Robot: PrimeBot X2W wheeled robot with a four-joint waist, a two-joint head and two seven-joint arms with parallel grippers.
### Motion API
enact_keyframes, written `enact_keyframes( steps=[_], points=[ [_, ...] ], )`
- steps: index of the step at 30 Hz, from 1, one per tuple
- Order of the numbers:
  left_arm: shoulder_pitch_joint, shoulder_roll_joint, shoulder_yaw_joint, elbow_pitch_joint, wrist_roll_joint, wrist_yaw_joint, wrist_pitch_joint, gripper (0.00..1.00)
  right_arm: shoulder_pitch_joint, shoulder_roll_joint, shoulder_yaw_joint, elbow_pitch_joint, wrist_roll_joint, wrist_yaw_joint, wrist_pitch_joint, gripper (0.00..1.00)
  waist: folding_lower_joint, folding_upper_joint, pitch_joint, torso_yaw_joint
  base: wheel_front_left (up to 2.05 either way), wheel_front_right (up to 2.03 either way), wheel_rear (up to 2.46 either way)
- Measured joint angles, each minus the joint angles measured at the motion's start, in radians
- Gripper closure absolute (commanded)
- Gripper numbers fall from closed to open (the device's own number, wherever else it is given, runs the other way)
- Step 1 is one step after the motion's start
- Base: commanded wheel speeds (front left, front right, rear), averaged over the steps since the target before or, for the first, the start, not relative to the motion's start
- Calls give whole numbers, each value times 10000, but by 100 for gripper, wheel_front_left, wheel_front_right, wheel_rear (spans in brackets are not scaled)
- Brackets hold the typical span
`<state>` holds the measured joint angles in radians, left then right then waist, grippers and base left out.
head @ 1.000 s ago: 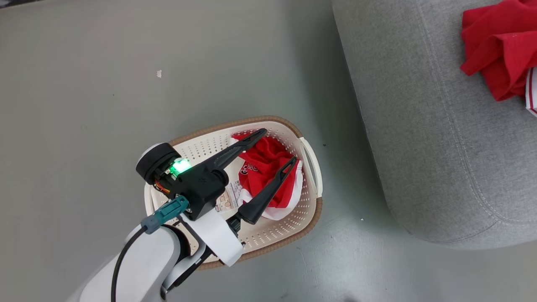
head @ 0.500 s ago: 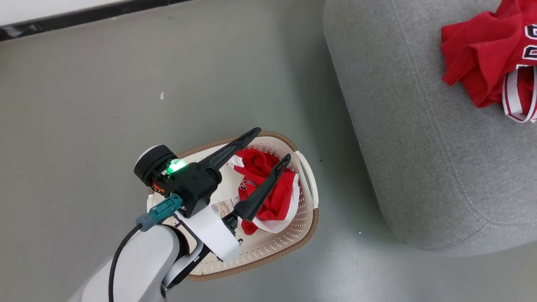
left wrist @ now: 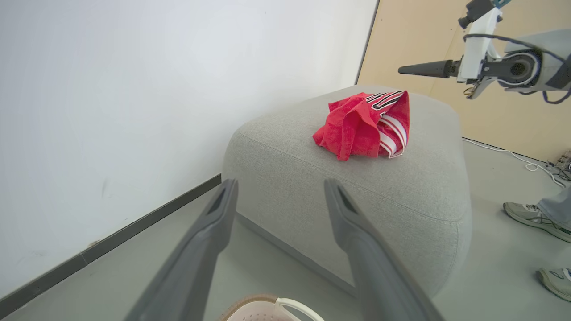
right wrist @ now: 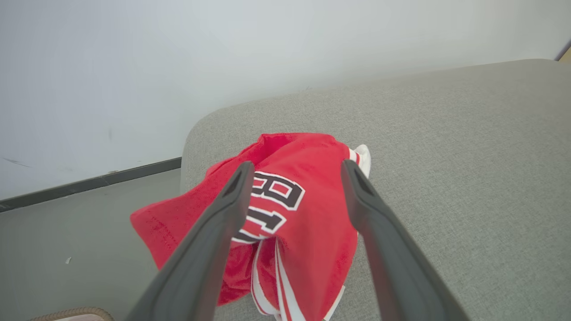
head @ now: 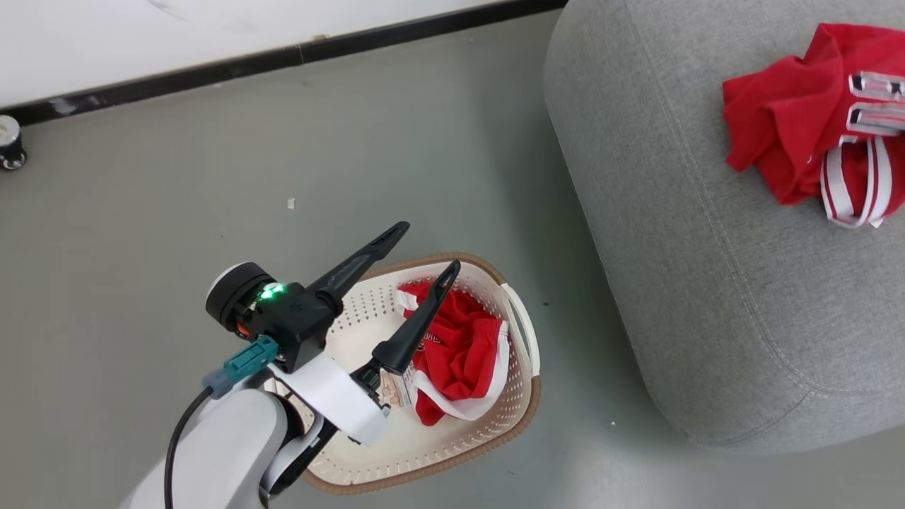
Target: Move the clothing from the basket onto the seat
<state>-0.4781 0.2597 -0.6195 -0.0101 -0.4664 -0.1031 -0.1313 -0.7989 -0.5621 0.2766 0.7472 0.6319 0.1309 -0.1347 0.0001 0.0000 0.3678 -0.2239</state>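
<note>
The cream basket (head: 522,396) stands on the floor with one red clothing piece (head: 459,353) crumpled in its right half. My left gripper (head: 426,249) hangs open over the basket's far-left rim, holding nothing; its wrist view looks between its fingertips (left wrist: 281,183) toward the grey seat (left wrist: 357,191). A second red clothing piece (head: 792,134) with white stripes and lettering lies on the seat (head: 707,283). My right gripper (right wrist: 297,166) is open above that piece (right wrist: 312,223), apart from it, and shows high over the seat as the right gripper (left wrist: 401,69).
A white wall with a dark baseboard (head: 283,56) runs behind the floor. A small caster (head: 10,141) sits at the far left. A person's shoes (left wrist: 531,214) stand right of the seat, near a white cable (left wrist: 513,156) and a tan panel.
The head camera has tilted up, bringing the wall into view. My left gripper has risen away from the clothing in the basket, still open and with nothing in it.
</note>
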Motion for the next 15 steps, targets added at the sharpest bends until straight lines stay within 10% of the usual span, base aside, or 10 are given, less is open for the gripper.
enact_keyframes(
  steps=[15],
  points=[
    [616, -38, 596, 493, -376, 493, -476, 0, 650, -90, 784, -968, 121, 0, -546, 0, 0, 0, -1004, 358, 0, 0, 0]
  ],
)
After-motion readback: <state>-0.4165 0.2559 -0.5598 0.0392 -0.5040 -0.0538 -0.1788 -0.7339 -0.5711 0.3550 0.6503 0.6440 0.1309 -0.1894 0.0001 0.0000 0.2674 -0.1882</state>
